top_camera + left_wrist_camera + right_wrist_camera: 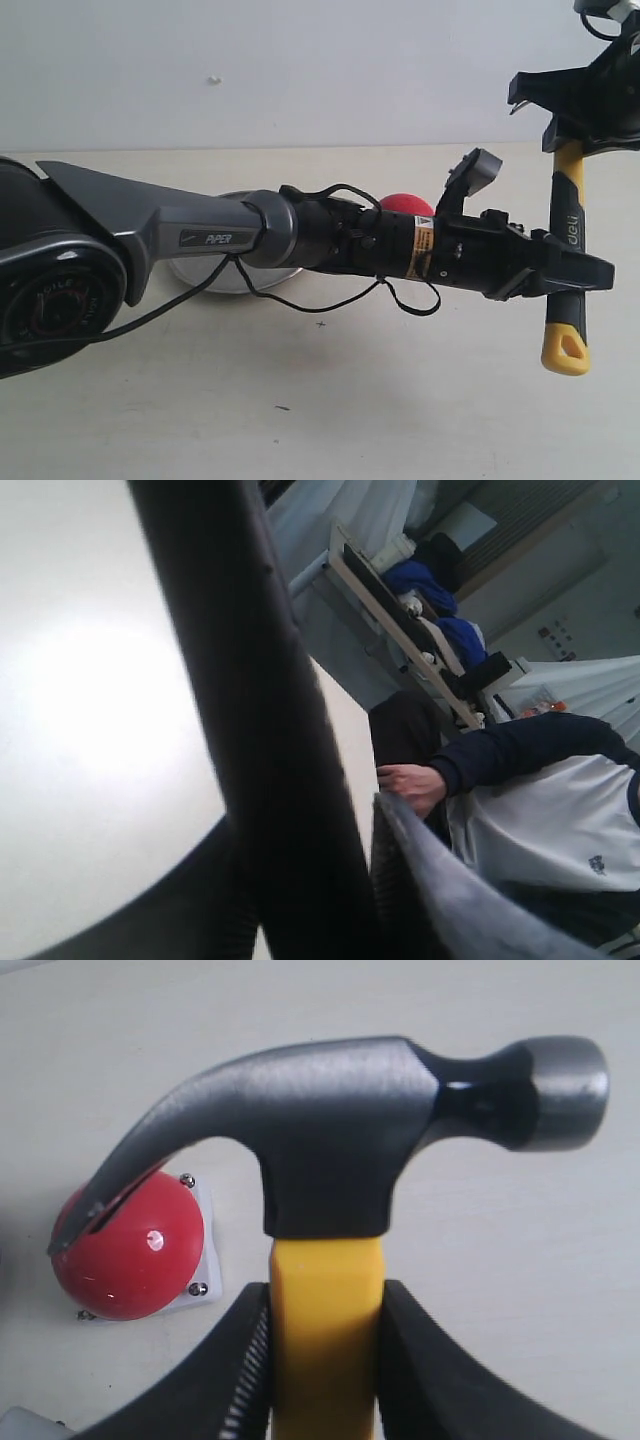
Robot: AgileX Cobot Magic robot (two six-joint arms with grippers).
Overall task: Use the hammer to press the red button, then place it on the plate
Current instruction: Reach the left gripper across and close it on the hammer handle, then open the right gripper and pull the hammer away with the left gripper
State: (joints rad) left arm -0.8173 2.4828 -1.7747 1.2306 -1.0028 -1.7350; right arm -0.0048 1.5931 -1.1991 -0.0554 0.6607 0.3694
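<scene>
The hammer (569, 222) hangs upright above the table, yellow loop downward, held by both grippers. My right gripper (572, 132) is shut on the yellow handle just under the dark head (330, 1120), with both fingers against the handle (325, 1360). My left gripper (590, 272) reaches across the table and closes on the black grip lower down (250, 700), both ribbed pads against it (310, 890). The red button (125, 1255) sits on its grey base beneath the claw, and my left arm partly hides it (405, 203). Behind that arm, a good part of the silver plate (205, 278) shows.
My left arm (220, 238) spans the table from left to right, with a loose black cable (410, 300) drooping under it. A seated person (560, 820) rests a hand (410, 785) beyond the table's edge. A pale wall (300, 70) stands behind the table.
</scene>
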